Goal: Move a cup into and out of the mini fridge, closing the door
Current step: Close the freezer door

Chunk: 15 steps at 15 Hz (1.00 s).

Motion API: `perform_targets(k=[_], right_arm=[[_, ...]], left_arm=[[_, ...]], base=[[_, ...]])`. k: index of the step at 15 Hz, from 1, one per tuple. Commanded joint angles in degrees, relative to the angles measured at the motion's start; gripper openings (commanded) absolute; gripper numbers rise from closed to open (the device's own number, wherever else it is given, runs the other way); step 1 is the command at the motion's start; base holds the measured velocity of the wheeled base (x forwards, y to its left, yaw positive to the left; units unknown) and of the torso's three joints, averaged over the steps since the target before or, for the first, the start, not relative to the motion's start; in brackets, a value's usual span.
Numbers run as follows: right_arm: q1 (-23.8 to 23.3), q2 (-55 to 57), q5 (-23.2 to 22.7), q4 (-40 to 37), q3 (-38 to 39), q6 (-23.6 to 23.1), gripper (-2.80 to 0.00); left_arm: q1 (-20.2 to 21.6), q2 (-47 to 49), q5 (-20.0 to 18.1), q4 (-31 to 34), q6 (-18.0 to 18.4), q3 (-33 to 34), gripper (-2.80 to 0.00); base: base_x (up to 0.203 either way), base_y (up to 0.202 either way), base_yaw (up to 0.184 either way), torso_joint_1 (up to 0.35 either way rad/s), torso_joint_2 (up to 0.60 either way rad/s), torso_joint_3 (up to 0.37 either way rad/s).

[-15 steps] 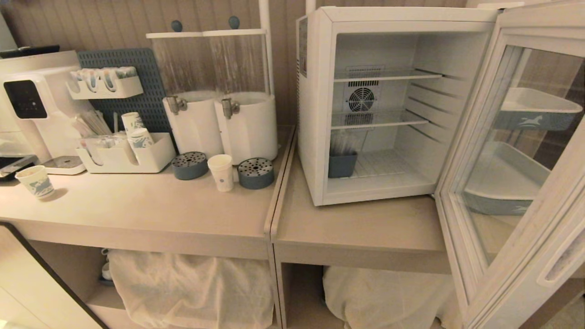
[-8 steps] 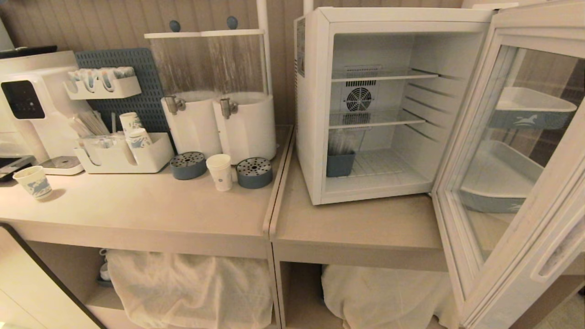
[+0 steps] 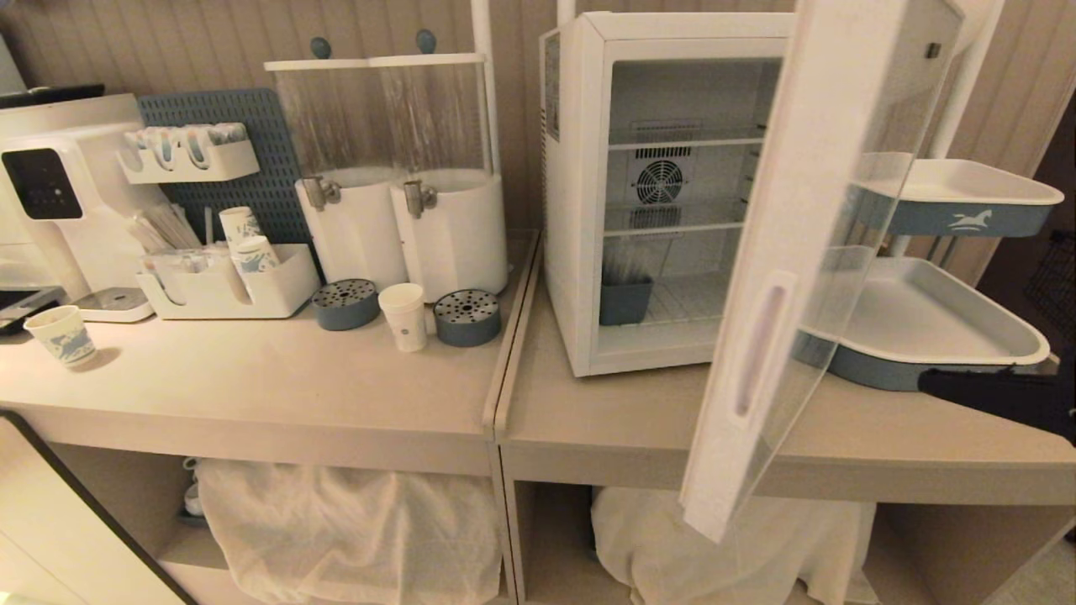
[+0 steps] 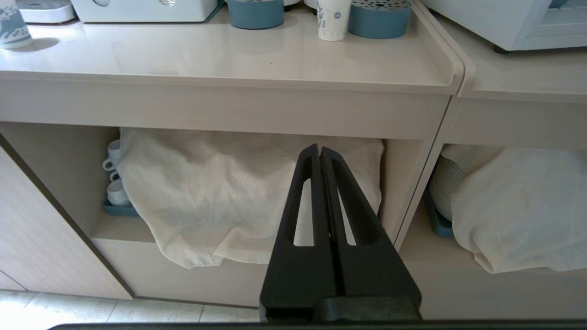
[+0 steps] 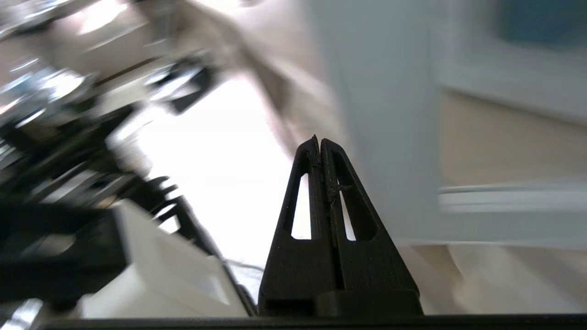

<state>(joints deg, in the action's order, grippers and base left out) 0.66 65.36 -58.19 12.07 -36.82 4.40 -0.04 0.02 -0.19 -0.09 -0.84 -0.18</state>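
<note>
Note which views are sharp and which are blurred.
Head view: sharp, though the door looks slightly smeared at its edges. Left wrist view: crisp on the shut left pincer and the counter. Right wrist view: heavy motion blur everywhere except the right pincer.

Beige counters (image 3: 252, 378) against ribbed wall (image 3: 168, 42) (warm light)
</note>
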Motion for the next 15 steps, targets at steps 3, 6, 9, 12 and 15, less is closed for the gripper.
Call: perform_targets(k=[3,6,9,12,15], right_arm=[[6.1,16.3,7.8,7.4,-5.7,0.2,-2.80],[11.4,30.3,30.6,15.5,-14.0,2.4,-2.80],[14.4,40.7,43.7,19.6,-22.9,3.7,-2.80],[15.5,46.8,49.6,20.9,-27.8,4.5,-2.80],[15.9,49.9,55.5,21.0,-31.1,6.0,-2.80]], left_arm=[[0.0,-0.1,0.0,0.0,0.0,0.0,-2.80],[0.0,-0.1,0.0,0.0,0.0,0.0,-2.80],[0.0,-0.1,0.0,0.0,0.0,0.0,-2.80],[0.0,-0.1,0.0,0.0,0.0,0.0,-2.80],[0.0,-0.1,0.0,0.0,0.0,0.0,-2.80]], base=[[0.000,0.000,0.000,0.000,0.00,0.000],[0.000,0.000,0.000,0.000,0.00,0.000],[0.000,0.000,0.000,0.000,0.00,0.000],[0.000,0.000,0.000,0.000,0.00,0.000],[0.000,0.000,0.000,0.000,0.00,0.000]])
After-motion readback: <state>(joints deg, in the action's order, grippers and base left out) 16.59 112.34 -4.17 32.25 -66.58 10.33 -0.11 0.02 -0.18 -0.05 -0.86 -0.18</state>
